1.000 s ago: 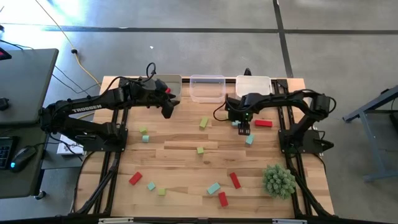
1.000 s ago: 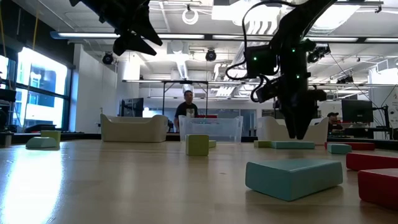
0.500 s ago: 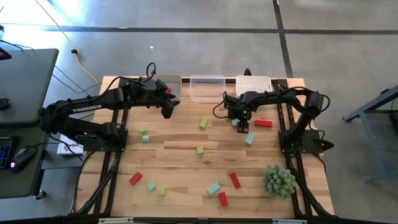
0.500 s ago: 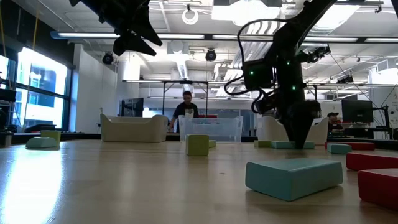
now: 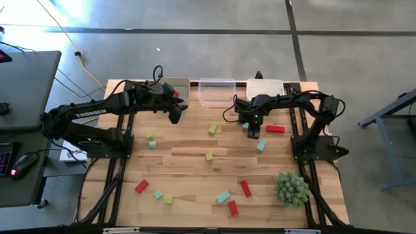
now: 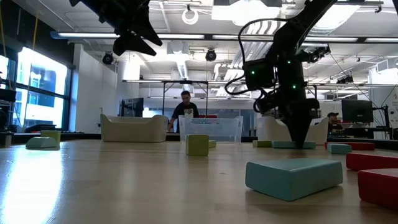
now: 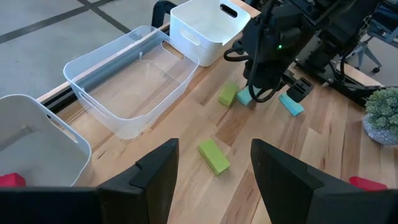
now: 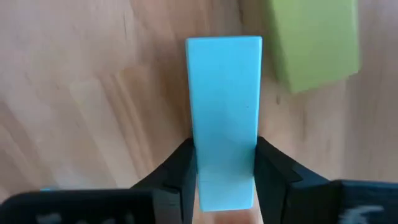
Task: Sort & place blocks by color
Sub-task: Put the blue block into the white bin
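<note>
Right gripper (image 8: 225,180) is pinching a long teal block (image 8: 224,118) between its two dark fingers (image 8: 179,177), pressing on the block's long sides while it lies flat on the wooden table (image 5: 188,166). Seen from above, this gripper (image 5: 253,132) is reaching down near the back right of the table, just in front of the white bin (image 5: 264,89), with a yellow-green block (image 8: 316,43) lying just beside the teal one and a red block (image 5: 275,129) a little farther right. Left gripper (image 7: 211,174) is hanging above the table with its fingers spread and nothing between them, near the grey bin (image 5: 177,88) at the back left; a clear bin (image 5: 216,91) is sitting between the grey and white ones. Other red, teal and yellow-green blocks are lying scattered across the table, among them a yellow-green block (image 5: 212,128) near the clear bin and a teal one (image 5: 260,145) just in front of the right gripper. A spiky green plant ball (image 5: 290,188) is sitting near the front right corner.
</note>
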